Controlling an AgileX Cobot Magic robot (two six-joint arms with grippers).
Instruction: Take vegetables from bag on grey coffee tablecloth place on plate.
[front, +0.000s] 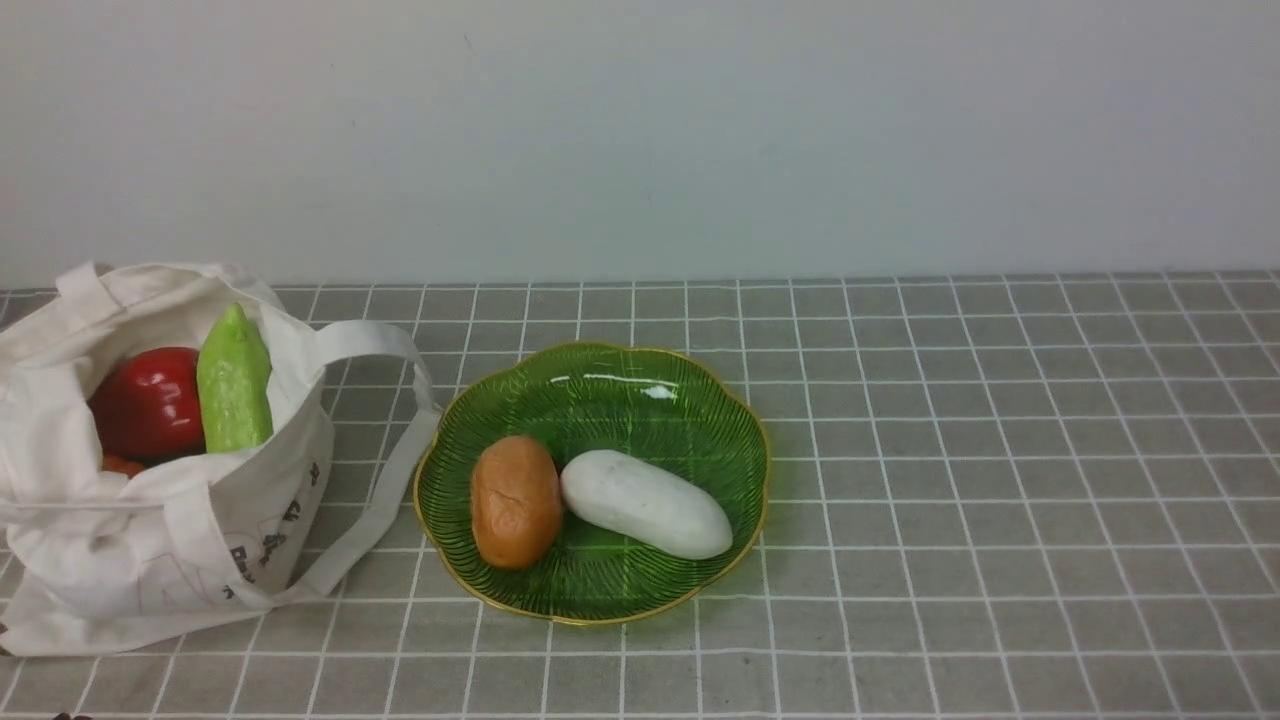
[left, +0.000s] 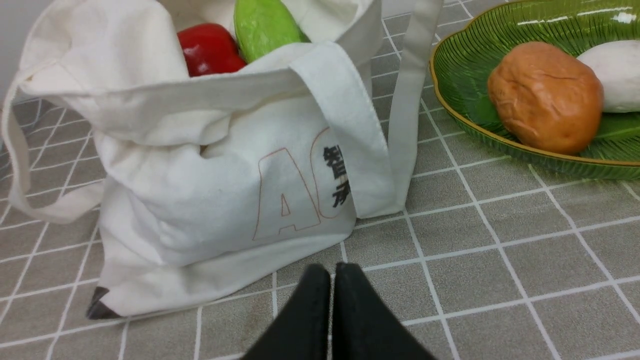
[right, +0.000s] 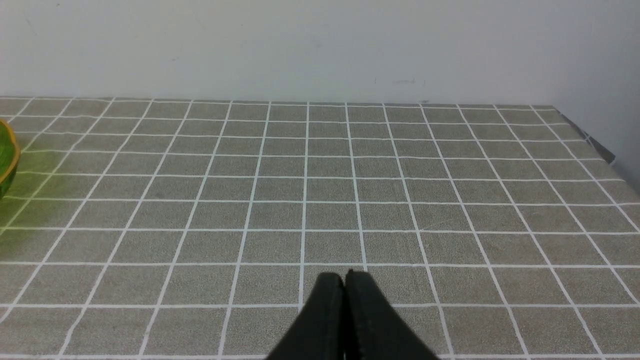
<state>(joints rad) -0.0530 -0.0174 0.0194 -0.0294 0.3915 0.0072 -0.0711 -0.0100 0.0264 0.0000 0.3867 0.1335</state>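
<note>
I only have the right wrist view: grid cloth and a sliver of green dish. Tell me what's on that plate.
Observer: An orange-brown potato and a white oval vegetable lie on the plate, touching.
Operator: Report the bag.
Observer: The bag stands to the plate's left, holding a red pepper and a green gourd.
Operator: Give me the left gripper.
Observer: The left gripper is shut and empty, in front of the bag's printed side.
</note>
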